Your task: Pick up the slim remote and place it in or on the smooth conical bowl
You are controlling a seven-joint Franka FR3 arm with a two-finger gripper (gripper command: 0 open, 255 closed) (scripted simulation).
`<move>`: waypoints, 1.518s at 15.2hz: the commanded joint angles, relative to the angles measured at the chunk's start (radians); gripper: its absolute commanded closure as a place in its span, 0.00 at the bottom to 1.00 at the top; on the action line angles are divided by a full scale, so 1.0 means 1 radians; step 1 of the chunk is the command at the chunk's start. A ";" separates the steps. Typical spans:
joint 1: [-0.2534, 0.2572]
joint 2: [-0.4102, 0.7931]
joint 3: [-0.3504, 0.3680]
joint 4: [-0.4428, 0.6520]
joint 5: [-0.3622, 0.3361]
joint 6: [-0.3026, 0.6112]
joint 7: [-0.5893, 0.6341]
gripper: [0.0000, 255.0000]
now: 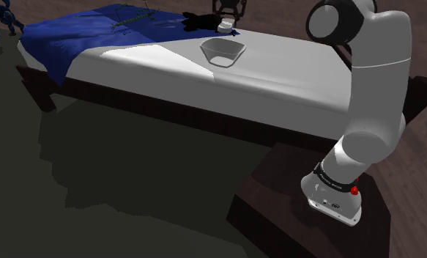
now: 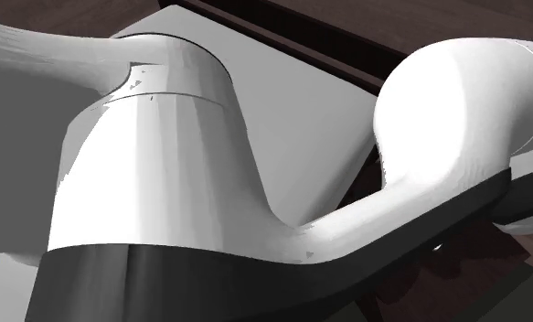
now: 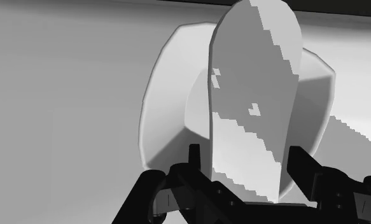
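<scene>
- Gripper (image 3: 246, 153), all black, clamped on the remote (image 3: 254, 83); one finger (image 3: 193, 159) pressed to each long side.
- Holds the remote by its near end, the rounded far end pointing away from the hand.
- Remote drawn pale grey and white, flat and slim, no buttons to make out.
- Straight beyond the remote in the wrist view: the bowl (image 3: 168, 108), pale grey, smooth sloping walls, its mouth turned toward the hand.
- In the shoulder view, gripper (image 1: 229, 16) up over the bed (image 1: 277, 73), remote (image 1: 226, 28) hanging below it.
- Remote held in the air over the bowl (image 1: 223, 53); bowl upright on the grey sheet.
- Blue blanket (image 1: 80, 33) rumpled over the bed's end toward the shoulder view's left, well apart from the bowl.
- White arm (image 1: 376, 80) rising from the dark stand (image 1: 292, 190) at lower right, reaching over the bed.
- Second exterior view: arm (image 2: 145, 165) very close, a patch of bed (image 2: 282, 101) behind it.
</scene>
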 commanded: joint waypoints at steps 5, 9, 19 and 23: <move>0.009 -0.057 0.000 -0.170 -0.004 0.115 0.005 1.00; 0.012 -0.083 0.000 -0.267 -0.006 0.185 0.006 1.00; 0.014 -0.100 0.000 -0.346 -0.007 0.247 0.007 1.00; 0.014 -0.100 0.000 -0.346 -0.008 0.247 0.007 0.00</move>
